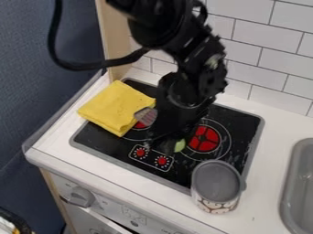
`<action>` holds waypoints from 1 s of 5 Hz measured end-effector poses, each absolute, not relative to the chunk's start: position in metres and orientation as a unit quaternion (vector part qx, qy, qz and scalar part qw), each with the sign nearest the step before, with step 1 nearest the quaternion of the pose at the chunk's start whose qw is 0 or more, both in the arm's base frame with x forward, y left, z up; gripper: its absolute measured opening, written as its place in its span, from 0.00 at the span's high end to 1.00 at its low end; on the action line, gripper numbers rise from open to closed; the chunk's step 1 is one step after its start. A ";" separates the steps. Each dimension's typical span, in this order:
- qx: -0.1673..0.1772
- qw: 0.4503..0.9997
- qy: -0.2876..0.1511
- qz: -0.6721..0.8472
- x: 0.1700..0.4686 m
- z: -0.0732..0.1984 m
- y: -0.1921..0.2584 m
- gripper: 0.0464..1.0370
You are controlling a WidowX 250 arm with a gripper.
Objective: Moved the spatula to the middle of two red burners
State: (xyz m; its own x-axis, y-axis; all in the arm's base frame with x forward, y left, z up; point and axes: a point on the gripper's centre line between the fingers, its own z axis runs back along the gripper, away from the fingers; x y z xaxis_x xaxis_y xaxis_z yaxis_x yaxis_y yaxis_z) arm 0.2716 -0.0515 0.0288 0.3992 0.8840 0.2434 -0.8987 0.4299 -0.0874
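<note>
The black gripper [162, 142] hangs low over the stove [238, 119], between the two red burners and just behind the knob panel. The spatula [145, 115] lies partly behind it: its grey slotted head shows left of the gripper, over the left red burner [140, 124] and against the yellow cloth. A green piece, apparently its handle end, shows right of the gripper, beside the right red burner [204, 139]. The arm hides the spatula's middle, and whether the gripper holds it is unclear.
A folded yellow cloth [116, 107] covers the stove's back left corner. At the front right edge stands a grey-topped, patterned container [216, 186]. A metal sink [299, 183] is at the far right, and a tiled wall [263, 59] rises behind the counter.
</note>
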 end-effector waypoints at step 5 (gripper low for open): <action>0.052 0.814 -0.079 0.573 0.261 -0.020 -0.037 0.53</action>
State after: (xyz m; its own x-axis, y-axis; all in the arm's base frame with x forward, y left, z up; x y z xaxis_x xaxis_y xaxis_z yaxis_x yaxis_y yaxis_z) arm 0.2608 -0.0370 -0.0201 0.3318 0.9246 0.1873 -0.9408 0.3389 -0.0061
